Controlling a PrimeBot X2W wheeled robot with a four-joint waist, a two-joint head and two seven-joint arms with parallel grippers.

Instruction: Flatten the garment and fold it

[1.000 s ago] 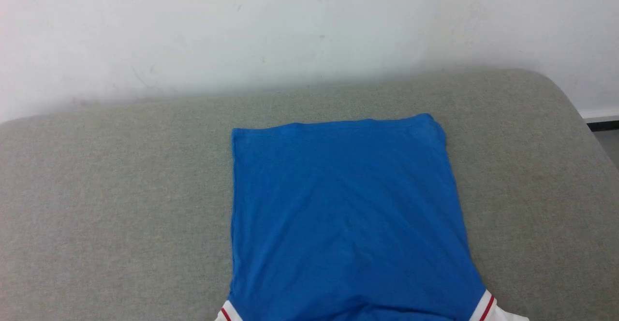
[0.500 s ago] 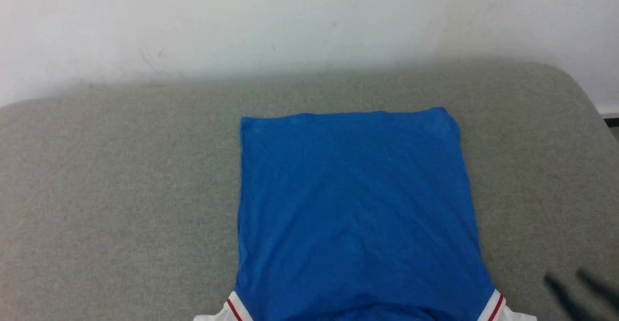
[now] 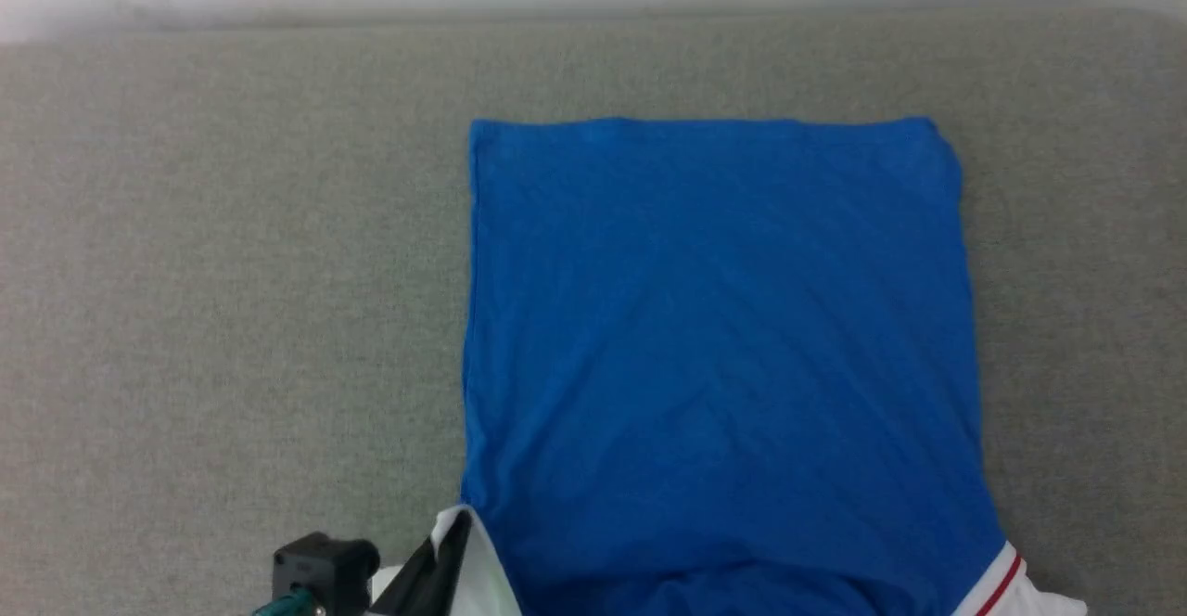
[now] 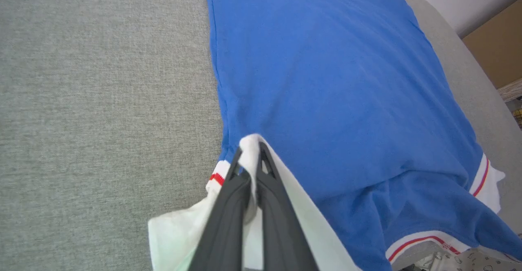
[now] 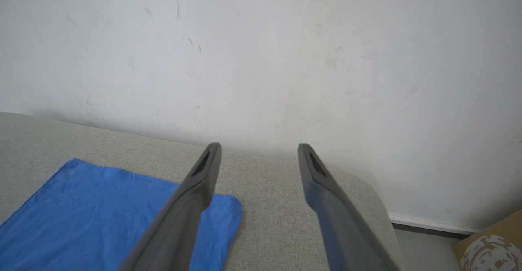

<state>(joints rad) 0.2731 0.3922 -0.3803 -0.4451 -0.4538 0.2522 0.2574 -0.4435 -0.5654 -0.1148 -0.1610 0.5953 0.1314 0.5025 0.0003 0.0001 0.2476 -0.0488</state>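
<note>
A blue garment [image 3: 714, 347] lies flat, plain side up, on a grey cushion [image 3: 232, 273]. My left gripper [image 4: 249, 161] is clamped on its white sleeve [image 4: 179, 230]. My right gripper [image 5: 259, 152] hangs above the cushion, jaws wide apart and empty.

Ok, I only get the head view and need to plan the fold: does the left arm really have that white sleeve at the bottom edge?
Observer: Yes. The left wrist view has the left gripper shut on the garment, a fold of its white sleeve pinched between the jaws.
Operator: And the right side?
Observer: The right gripper is open, jaws wide apart and empty, aimed at the wall above the grey cushion.
Operator: Any obstacle nearby?
Observer: A brown box sits on the floor past the cushion's end.
</note>
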